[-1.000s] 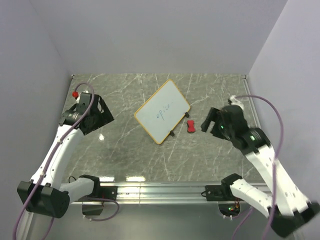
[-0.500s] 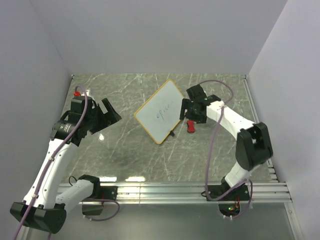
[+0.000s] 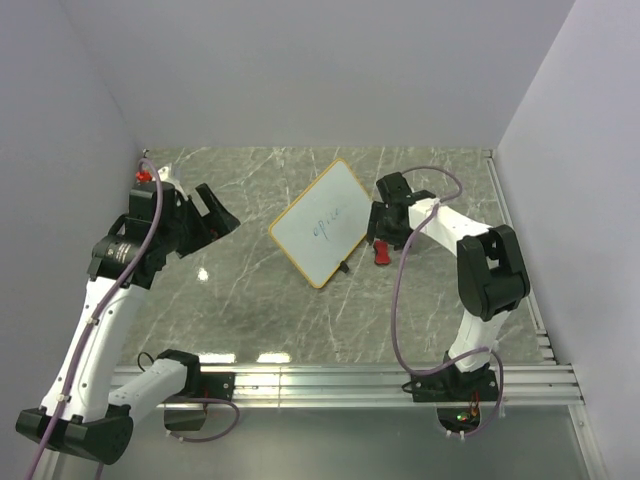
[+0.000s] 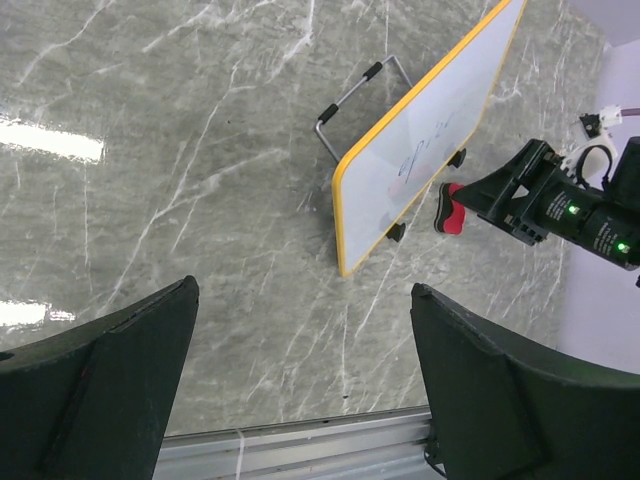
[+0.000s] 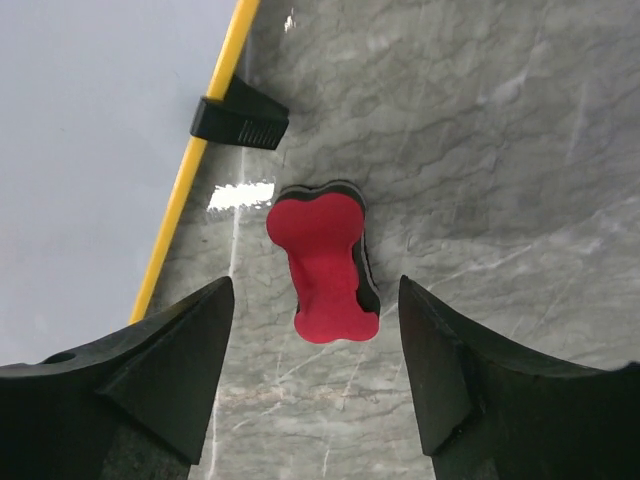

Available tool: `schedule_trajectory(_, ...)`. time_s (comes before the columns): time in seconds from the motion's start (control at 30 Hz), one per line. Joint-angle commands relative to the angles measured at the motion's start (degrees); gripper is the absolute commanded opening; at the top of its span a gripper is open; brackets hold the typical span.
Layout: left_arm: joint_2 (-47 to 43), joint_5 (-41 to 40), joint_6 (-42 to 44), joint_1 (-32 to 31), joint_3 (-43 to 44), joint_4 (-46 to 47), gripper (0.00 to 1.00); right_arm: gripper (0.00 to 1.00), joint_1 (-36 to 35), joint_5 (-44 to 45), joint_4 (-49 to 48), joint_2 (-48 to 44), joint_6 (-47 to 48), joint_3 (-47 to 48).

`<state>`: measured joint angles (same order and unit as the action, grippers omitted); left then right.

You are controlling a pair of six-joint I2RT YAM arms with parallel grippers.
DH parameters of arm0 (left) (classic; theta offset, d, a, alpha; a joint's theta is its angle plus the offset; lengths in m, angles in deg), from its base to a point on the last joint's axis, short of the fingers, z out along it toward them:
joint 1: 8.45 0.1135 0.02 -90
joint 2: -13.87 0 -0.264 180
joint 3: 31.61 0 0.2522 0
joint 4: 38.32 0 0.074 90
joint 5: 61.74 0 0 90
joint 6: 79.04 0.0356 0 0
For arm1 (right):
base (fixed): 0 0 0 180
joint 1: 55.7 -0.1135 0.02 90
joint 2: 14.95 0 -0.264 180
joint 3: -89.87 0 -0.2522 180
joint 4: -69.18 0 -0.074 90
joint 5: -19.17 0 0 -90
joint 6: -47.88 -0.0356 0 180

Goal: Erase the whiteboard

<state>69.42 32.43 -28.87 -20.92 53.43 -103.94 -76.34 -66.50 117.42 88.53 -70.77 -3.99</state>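
Whiteboard (image 3: 325, 222): orange-yellow frame, rounded corners, black tabs along one edge, set diagonal (blue scribble at centre).

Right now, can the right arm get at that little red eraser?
Probably yes. The right gripper hangs open over the red eraser, nothing between them; the whiteboard sits close beside it but does not cover it.

We see the whiteboard (image 3: 325, 222) white, framed in orange-yellow, with black tabs and faint blue writing. Just beside the whiteboard lies an eraser (image 5: 323, 268), red with a black edge. Beneath the whiteboard the table (image 3: 240, 300) is grey marble streaked with white veins.
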Motion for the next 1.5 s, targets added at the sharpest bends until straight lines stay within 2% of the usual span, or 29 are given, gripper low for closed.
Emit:
schedule_trajectory(0.0,-0.1,0.3,0.5,-0.1,1.6,0.1,0.92,0.73,0.0,-1.7,-2.7,0.7,0.3,-1.6)
schedule_trajectory(0.13,1.2,1.2,1.1,-0.2,2.2,1.1,0.92,0.71,-0.2,-2.3,-5.7,0.7,-0.5,-4.5)
schedule_trajectory(0.43,8.3,3.5,4.3,-0.4,7.7,3.9,0.90,0.52,-0.1,-1.2,-7.1,4.4,-0.7,-3.8)
schedule_trajectory(0.6,15.3,7.3,5.8,-0.5,10.4,9.0,0.84,0.26,-0.1,-1.8,-6.5,6.0,0.1,-3.0)
schedule_trajectory(0.63,16.3,7.4,6.1,-0.5,10.8,9.8,0.73,0.21,0.0,-2.0,-6.5,5.9,0.4,-2.9)
schedule_trajectory(0.67,17.1,8.2,6.8,-0.5,10.6,11.3,0.72,0.13,0.0,-2.1,-5.9,5.9,0.6,-2.8)
schedule_trajectory(0.77,20.2,8.5,8.5,-0.7,10.6,16.1,0.74,0.01,0.1,-2.4,-4.2,4.5,1.0,-2.5)
schedule_trajectory(1.0,32.2,16.3,13.1,-0.8,15.0,21.9,0.75,0.00,0.0,-2.4,0.1,-7.1,-0.5,-3.7)
schedule_trajectory(1.13,39.0,22.1,13.9,-1.0,17.7,23.4,0.63,0.00,0.0,-3.5,2.3,-13.1,-2.3,-3.1)
schedule_trajectory(1.2,41.9,22.8,14.1,-1.5,18.4,24.1,0.61,0.00,0.0,-6.8,-0.1,-15.8,-4.0,-3.2)
schedule_trajectory(1.23,42.8,23.5,14.0,-1.7,18.4,24.6,0.59,0.00,-0.1,-12.4,-4.9,-16.4,-4.7,-3.6)
schedule_trajectory(1.33,46.3,25.5,13.4,-2.6,19.6,25.0,0.54,0.00,-0.1,-20.7,-14.1,-15.9,-9.6,-4.1)
schedule_trajectory(1.47,49.9,26.1,14.0,-4.5,23.0,23.6,0.54,0.00,-0.3,-23.6,-20.9,-9.4,-13.1,0.5)
